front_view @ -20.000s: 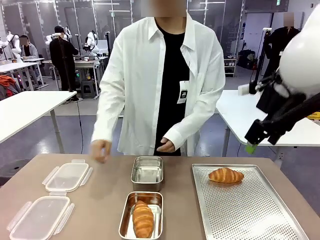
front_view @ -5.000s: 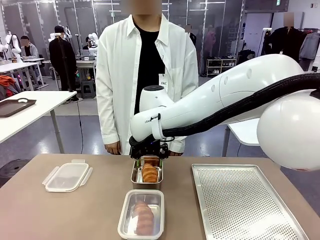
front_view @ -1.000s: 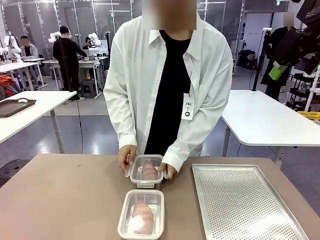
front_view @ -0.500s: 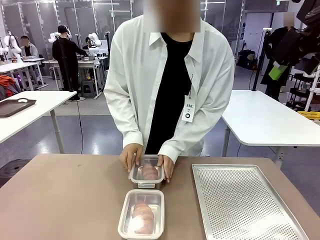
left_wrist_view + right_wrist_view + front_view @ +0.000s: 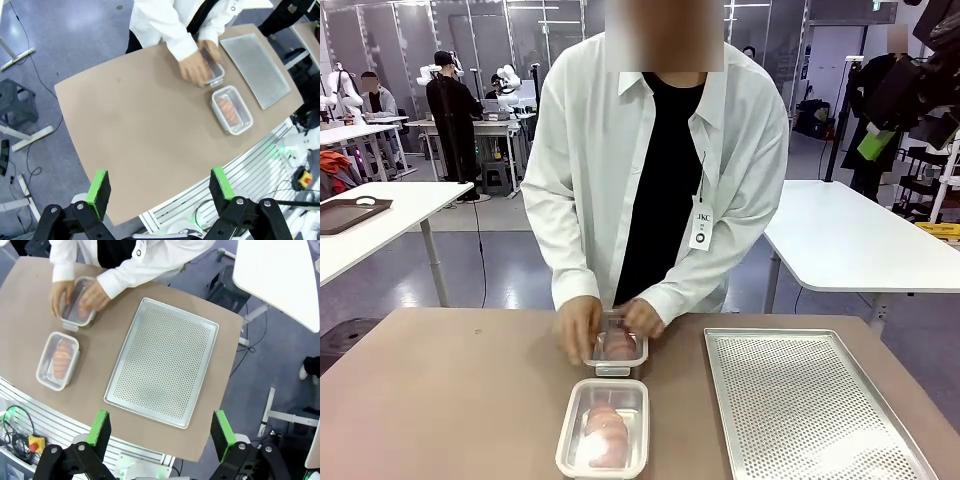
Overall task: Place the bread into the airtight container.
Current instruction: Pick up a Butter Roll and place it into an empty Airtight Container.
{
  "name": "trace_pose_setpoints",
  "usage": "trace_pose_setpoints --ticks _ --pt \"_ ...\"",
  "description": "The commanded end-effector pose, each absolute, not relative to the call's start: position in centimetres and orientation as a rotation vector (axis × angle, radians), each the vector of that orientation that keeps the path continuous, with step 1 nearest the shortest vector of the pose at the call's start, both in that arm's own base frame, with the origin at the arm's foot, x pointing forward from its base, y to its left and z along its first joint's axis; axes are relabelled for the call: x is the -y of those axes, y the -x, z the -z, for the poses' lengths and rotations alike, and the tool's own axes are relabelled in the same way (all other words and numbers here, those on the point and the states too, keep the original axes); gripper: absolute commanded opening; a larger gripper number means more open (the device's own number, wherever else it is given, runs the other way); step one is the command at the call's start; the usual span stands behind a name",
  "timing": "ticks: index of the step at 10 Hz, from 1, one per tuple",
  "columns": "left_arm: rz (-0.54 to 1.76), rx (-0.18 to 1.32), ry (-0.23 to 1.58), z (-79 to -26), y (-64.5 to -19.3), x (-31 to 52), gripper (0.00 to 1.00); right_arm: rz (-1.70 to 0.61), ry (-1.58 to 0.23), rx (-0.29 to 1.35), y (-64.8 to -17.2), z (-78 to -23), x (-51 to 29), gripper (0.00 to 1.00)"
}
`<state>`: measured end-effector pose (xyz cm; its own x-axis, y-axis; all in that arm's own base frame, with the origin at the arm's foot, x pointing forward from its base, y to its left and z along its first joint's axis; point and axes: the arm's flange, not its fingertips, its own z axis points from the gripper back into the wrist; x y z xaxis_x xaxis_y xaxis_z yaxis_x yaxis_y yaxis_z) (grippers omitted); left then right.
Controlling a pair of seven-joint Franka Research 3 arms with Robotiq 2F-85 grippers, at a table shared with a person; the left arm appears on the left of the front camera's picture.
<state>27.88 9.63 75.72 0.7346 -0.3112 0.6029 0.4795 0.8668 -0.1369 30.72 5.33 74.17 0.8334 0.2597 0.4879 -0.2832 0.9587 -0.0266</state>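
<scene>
Now both breads sit in lidded boxes near the bench's middle. The person's hands (image 5: pixel 582 328) press the lid on the far container (image 5: pixel 615 347); pushing every edge down evenly should seal it. Both grippers' jaws, left (image 5: pixel 159 187) and right (image 5: pixel 161 430), stand spread, holding nothing, high above.

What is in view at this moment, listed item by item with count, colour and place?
table: one, brown, under everything
containers: two, clear lids on, bread inside; near container at the robot's edge, far container under the person's hands
tray: one, silver perforated, on the robot's right side, nothing on it
person's hands: two, on the far container's lid
left pincer: open, high above the table
right pincer: open, high above the table
</scene>
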Motion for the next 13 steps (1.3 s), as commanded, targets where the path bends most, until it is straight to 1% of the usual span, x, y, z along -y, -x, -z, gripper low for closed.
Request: trace_pose_setpoints --ticks 1,13 --pt "0.457 0.607 0.291 -75.93 -27.88 -9.65 1.00 -0.301 -0.056 0.510 -30.61 -74.26 -5.27 1.00" --pt "0.457 0.607 0.291 -75.93 -27.88 -9.65 1.00 -0.301 -0.056 0.510 -30.61 -74.26 -5.27 1.00"
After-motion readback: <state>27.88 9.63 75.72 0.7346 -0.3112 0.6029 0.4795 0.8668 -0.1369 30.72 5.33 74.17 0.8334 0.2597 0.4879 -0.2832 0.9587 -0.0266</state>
